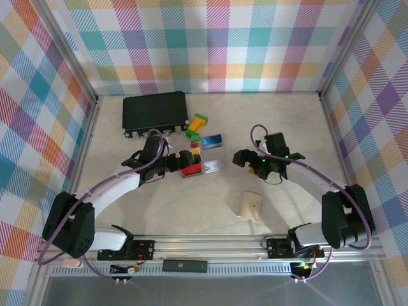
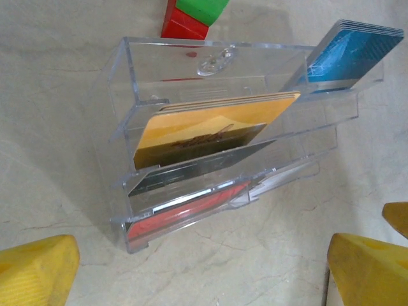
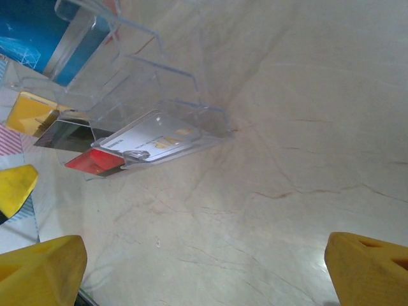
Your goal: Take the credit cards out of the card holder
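Marbled table [image 1: 191, 213] is carrying card holder [image 2: 236, 127] just right of left gripper [image 2: 203, 271], right gripper [image 3: 204, 271] farther off, both gaping empty.

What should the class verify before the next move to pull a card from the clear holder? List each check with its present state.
1. Left gripper open and empty: ok.
2. Right gripper open and empty: ok.
3. Blue card sticks out well past the card holder rim, easy to pinch: ok.
4. Yellow card, black card and red card offer enough exposed edge: cannot tell.
5. Card holder braced against sliding: not ok; neither gripper touches it.
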`<move>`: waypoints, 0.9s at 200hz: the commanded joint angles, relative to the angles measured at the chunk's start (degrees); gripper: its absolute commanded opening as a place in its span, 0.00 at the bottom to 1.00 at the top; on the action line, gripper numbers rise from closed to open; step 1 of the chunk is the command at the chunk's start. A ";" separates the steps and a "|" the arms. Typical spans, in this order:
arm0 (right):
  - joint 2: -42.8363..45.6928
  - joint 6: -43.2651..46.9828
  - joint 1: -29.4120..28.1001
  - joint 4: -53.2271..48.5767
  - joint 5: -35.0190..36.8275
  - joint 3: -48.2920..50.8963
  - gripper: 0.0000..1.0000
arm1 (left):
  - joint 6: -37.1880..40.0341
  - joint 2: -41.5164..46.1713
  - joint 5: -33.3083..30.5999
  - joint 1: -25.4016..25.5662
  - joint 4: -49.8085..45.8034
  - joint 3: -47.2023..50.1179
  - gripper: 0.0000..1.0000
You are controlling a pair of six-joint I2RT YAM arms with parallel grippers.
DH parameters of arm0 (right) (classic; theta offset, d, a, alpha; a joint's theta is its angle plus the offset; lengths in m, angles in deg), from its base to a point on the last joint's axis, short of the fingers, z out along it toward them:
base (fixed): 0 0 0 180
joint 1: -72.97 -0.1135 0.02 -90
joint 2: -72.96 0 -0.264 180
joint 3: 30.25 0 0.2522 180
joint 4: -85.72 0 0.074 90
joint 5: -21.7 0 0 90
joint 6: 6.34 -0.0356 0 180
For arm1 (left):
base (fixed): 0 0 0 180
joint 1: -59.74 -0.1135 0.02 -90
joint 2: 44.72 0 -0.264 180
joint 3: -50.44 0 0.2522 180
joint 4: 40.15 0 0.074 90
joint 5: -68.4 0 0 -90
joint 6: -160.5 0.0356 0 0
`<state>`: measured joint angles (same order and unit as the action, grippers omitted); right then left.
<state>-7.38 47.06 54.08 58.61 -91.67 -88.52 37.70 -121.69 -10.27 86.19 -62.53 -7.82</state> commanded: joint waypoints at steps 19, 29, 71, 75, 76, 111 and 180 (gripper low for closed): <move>-5.99 -0.58 -2.26 8.69 -3.21 -4.14 0.95 | 0.75 -4.59 1.62 0.94 4.92 -2.20 0.95; -7.44 -0.67 -2.35 10.38 -4.13 -4.43 0.95 | 0.84 -5.52 1.89 1.05 5.66 -2.37 0.95; -13.13 -0.62 -2.65 15.22 -6.29 -6.17 0.93 | 0.37 -9.21 2.89 1.12 9.03 -3.08 0.95; -13.59 -0.60 -2.66 15.49 -6.48 -6.48 0.93 | 0.33 -9.55 3.22 1.14 9.42 -3.27 0.95; -13.70 -0.59 -2.65 15.56 -6.49 -6.52 0.93 | 0.30 -9.62 3.24 1.14 9.51 -3.30 0.95; -16.70 -0.75 -2.73 19.20 -8.30 -7.76 0.92 | 0.55 -12.78 4.04 1.10 11.14 -6.07 0.95; -22.35 0.49 -2.73 20.92 -8.00 -12.63 0.91 | 1.07 -21.19 3.47 1.13 12.98 -13.13 0.95</move>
<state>-27.90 46.62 52.18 76.47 -97.57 -98.29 38.16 -140.20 -9.18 86.57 -52.66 -18.09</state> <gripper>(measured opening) 0.914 0.954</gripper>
